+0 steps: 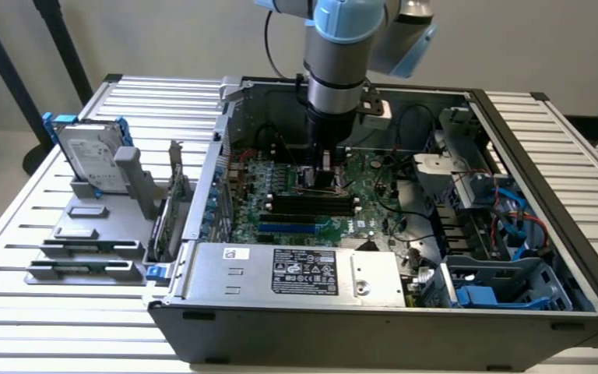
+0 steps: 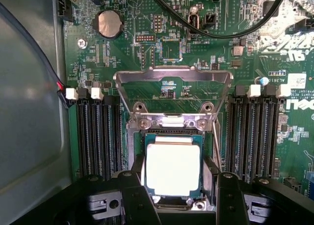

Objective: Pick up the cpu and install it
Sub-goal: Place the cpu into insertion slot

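Observation:
The cpu (image 2: 173, 167), a square chip with a bright silver top and a thin dark rim, sits between the two black fingers (image 2: 137, 170) of my gripper (image 2: 173, 172). The fingers press against its two opposite edges. It hangs level right over the socket (image 2: 172, 131) on the green motherboard (image 2: 122, 58), whose metal load plate (image 2: 172, 76) is flipped up and open. In the exterior view my gripper (image 1: 325, 178) reaches straight down into the open computer case (image 1: 382, 312), low over the board's middle.
Rows of black memory slots (image 2: 95, 136) flank the socket on both sides. A black cable (image 2: 216, 34) loops over the board beyond it. A silver power supply (image 1: 299, 273) fills the case's front. A hard drive in a blue frame (image 1: 91, 156) stands on a grey rack at the exterior view's left.

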Controlling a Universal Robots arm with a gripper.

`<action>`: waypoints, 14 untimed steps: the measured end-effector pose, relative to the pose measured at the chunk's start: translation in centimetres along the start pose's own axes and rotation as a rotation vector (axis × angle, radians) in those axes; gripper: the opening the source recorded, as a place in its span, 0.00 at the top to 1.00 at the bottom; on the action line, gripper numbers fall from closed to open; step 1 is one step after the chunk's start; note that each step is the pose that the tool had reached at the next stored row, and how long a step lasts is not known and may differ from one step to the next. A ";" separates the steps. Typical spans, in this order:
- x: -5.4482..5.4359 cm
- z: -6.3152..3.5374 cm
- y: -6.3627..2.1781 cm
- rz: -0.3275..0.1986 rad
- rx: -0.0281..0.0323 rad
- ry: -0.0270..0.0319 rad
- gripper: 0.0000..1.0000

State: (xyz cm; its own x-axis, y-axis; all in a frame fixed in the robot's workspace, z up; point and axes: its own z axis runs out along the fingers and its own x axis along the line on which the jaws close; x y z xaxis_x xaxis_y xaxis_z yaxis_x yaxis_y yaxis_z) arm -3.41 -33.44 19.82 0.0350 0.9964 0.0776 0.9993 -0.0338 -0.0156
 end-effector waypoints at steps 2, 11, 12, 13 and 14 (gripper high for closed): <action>0.0 0.01 -0.06 -0.001 -0.0014 0.0001 0.45; 0.0 0.01 -0.10 -0.012 -0.0072 0.0001 0.45; 0.0 0.01 -0.11 -0.012 -0.0073 0.0002 0.45; 0.0 0.01 -0.12 -0.012 -0.0073 0.0001 0.45; 0.0 0.01 -0.15 -0.012 -0.0073 0.0001 0.45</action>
State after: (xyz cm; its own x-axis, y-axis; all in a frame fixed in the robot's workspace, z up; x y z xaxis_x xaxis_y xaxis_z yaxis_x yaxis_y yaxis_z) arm -3.56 -33.44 19.81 0.0226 0.9967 0.0778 0.9997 -0.0221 -0.0074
